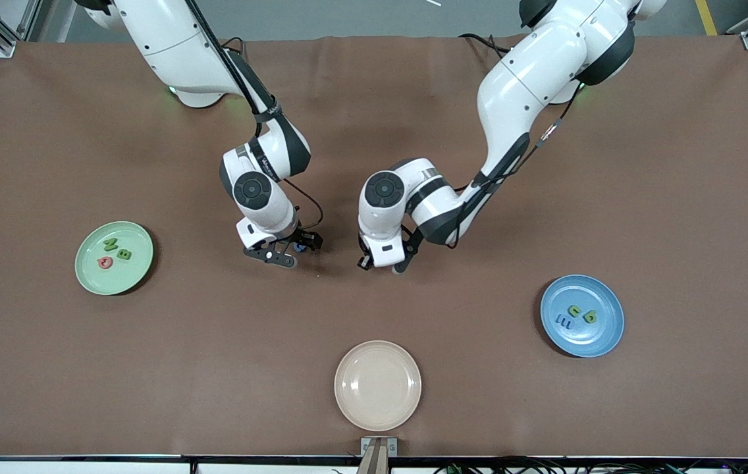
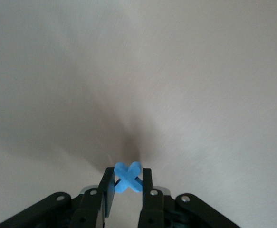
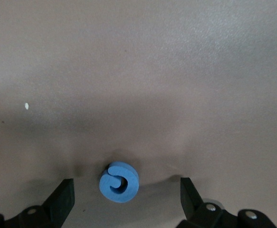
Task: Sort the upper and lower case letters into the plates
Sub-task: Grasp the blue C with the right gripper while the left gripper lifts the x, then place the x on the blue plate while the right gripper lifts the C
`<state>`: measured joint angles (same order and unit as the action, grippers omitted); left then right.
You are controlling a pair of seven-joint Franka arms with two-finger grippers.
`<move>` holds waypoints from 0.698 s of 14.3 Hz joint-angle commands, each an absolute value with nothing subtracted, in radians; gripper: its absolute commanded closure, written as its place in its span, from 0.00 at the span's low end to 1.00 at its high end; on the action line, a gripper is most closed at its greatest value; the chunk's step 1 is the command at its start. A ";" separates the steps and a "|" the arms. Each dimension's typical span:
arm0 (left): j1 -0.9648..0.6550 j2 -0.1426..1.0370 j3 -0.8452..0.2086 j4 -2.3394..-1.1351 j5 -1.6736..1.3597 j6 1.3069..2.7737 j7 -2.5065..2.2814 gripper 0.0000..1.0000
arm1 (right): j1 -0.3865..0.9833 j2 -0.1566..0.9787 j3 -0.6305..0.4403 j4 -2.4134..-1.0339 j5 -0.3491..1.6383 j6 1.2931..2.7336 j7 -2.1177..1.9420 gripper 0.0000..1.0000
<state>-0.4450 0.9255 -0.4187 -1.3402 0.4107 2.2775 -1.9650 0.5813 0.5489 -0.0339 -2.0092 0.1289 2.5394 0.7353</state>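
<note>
My left gripper (image 2: 128, 175) is shut on a blue x (image 2: 128, 176), low over the table's middle; in the front view the left gripper (image 1: 384, 263) hides the x. My right gripper (image 3: 126, 190) is open around a blue curved letter (image 3: 119, 182) that lies flat on the cloth, apart from both fingers. That letter (image 1: 299, 248) shows beside the right gripper (image 1: 292, 250). The mint green plate (image 1: 117, 282) holds a green N (image 1: 110, 245), a green B (image 1: 124, 254) and a pink letter (image 1: 105, 263). The blue plate (image 1: 585, 343) holds a blue E (image 1: 563, 321), a green C (image 1: 574, 311) and a green b (image 1: 590, 316).
A cream-beige plate (image 1: 378, 385) lies nearest the front camera, midway along the table's edge. The brown cloth (image 1: 374, 309) covers the whole table. Both arms bend in toward the middle, their grippers close together.
</note>
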 commanded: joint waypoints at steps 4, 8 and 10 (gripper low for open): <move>-0.295 0.773 -0.426 -1.364 0.403 2.123 -1.657 1.00 | 0.584 0.546 -0.038 -1.997 0.143 2.522 0.730 0.44; -0.123 0.743 -0.486 -1.368 0.405 2.028 -1.338 1.00 | 0.586 0.566 -0.038 -1.985 0.144 2.528 0.735 0.68; -0.022 0.741 -0.521 -1.391 0.405 1.987 -1.180 1.00 | 0.586 0.568 -0.038 -1.983 0.144 2.530 0.736 0.77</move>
<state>-0.1152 0.7697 -0.4770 -1.3402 0.4107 2.0182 -1.3065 0.5813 0.5517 -0.0374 -1.9942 0.1303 2.5263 0.7357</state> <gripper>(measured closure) 0.731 0.656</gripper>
